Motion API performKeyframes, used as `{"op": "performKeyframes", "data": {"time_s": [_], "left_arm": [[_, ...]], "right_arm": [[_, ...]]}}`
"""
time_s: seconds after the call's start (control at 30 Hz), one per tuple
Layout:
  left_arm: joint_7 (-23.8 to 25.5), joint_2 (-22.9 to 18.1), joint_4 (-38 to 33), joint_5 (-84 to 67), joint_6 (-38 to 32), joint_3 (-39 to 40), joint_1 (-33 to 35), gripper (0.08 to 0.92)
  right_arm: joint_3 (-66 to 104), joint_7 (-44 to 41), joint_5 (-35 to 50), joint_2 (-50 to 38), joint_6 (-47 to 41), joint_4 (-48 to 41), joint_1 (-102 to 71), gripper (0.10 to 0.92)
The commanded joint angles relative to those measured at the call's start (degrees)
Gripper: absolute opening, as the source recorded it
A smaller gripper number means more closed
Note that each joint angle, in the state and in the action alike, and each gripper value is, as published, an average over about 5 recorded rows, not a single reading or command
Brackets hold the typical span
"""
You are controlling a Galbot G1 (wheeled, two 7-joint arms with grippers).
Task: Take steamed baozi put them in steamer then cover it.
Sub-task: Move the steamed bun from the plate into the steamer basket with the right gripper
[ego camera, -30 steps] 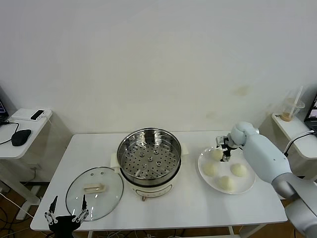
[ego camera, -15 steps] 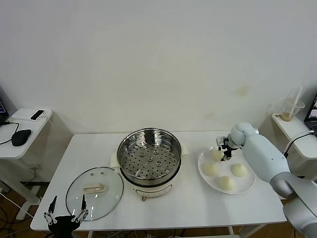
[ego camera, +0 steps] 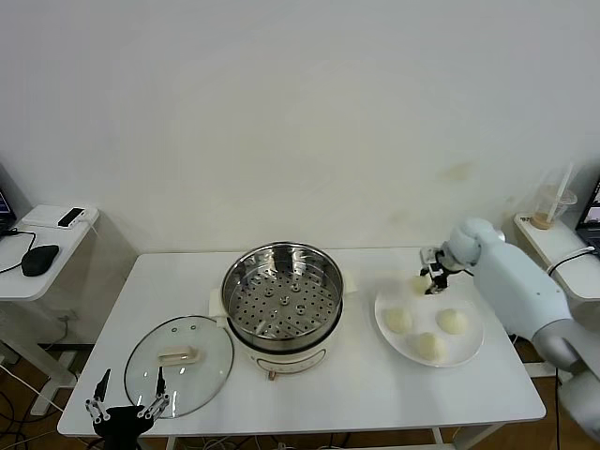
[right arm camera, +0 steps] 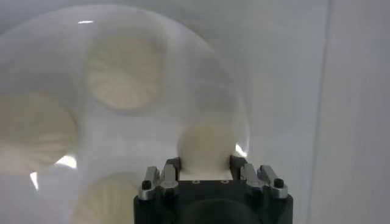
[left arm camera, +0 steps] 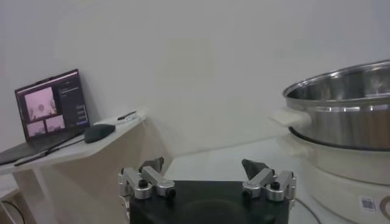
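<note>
My right gripper (ego camera: 427, 279) is shut on one steamed baozi (ego camera: 417, 283), held a little above the back of the white plate (ego camera: 382, 307). In the right wrist view this cream bun (right arm camera: 206, 145) sits between the fingers of the gripper (right arm camera: 206, 162), with the plate's other three baozi (right arm camera: 124, 72) blurred below. Those three (ego camera: 427, 347) lie on the plate. The steamer (ego camera: 283, 292) stands at mid-table with its perforated tray bare. The cover (ego camera: 178, 364) lies flat to the steamer's left. My left gripper (ego camera: 127, 410) hangs open at the table's front left edge, next to the cover.
A side table (ego camera: 66, 234) on the left carries a mouse (ego camera: 39, 259) and a phone. A shelf on the right holds a plastic cup (ego camera: 553, 206). The left wrist view shows a laptop (left arm camera: 52, 106) and the steamer's wall (left arm camera: 341, 112).
The right gripper closed on the rear baozi and raised it off the plate, shifting slightly right. The left arm has not moved.
</note>
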Motion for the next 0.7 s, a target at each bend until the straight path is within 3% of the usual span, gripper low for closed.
{"op": "performKeyframes", "data": {"time_s": [0.03,0.7], "left_arm": [[0.03,0.05,0.11,-0.45,0.02,0.08,-0.01,0.823],[0.35,1.38,0.64,-1.56,0.59,-0.38,-0.32,0.823]], "right_arm": [[-6.27,-0.94,15.5,-5.63,-2.68,13.02,10.22,0.526],[-28.19,4.59,31.64,7.47,-1.95,18.64,25.01,0.526]]}}
